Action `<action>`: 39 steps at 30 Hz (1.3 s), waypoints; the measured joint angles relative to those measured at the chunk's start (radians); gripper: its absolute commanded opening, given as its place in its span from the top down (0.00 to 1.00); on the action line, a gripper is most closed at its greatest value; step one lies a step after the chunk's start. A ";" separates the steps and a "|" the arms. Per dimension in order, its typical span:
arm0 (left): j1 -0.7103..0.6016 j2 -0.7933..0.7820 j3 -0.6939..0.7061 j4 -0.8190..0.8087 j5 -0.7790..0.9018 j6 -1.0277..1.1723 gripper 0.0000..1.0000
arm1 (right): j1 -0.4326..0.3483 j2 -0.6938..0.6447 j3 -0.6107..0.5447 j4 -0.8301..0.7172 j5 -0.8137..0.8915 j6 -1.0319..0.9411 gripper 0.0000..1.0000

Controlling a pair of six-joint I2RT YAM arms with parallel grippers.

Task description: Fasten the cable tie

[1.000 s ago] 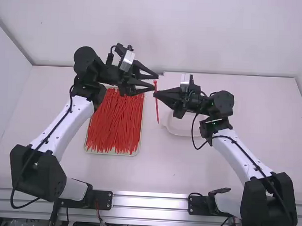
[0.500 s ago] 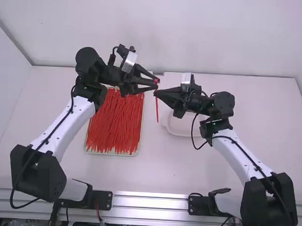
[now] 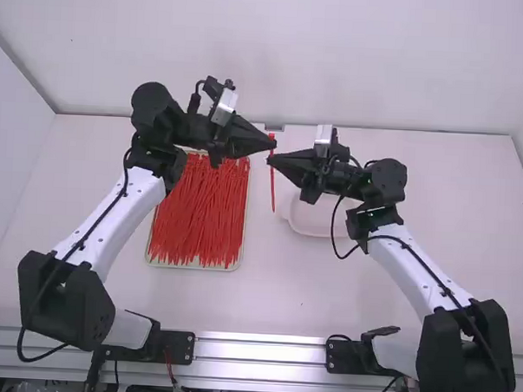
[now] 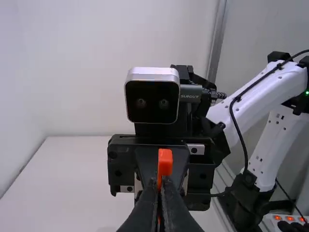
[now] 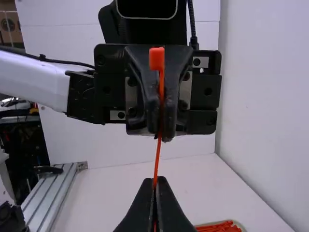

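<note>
A single red cable tie (image 3: pixel 272 181) hangs upright in the air between the two arms, its square head (image 3: pixel 270 140) on top and its tail pointing down. My left gripper (image 3: pixel 268 147) comes in from the left and is shut on the tie just below the head (image 4: pixel 165 161). My right gripper (image 3: pixel 272 159) faces it from the right, shut on the strap (image 5: pixel 157 153) a little lower. In the right wrist view the left gripper (image 5: pixel 160 126) has both jaws pressed together around the strap under the head (image 5: pixel 156 57).
A tray (image 3: pixel 238 266) piled with many red cable ties (image 3: pixel 200 211) lies on the table under the left arm. A shallow white dish (image 3: pixel 305 224) sits under the right gripper. The table's right side and front are bare.
The left gripper's fingers, spread wide a second ago, have shut on the tie's upper end. The right gripper has kept its hold and barely moved.
</note>
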 measured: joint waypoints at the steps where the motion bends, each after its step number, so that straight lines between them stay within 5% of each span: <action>1: 0.000 0.000 0.000 0.026 -0.005 -0.013 0.98 | 0.000 0.000 0.000 -0.006 -0.002 0.001 0.80; 13: 0.026 0.000 0.014 0.154 -0.021 -0.171 0.98 | 0.000 0.000 0.000 -0.146 -0.006 -0.055 0.63; 25: 0.030 0.000 0.097 0.052 -0.029 -0.194 0.99 | 0.028 0.000 0.000 -0.349 -0.007 -0.202 0.62; 39: 0.073 0.000 0.172 -0.013 -0.029 -0.199 0.98 | 0.027 0.001 0.000 -0.417 -0.046 -0.295 0.64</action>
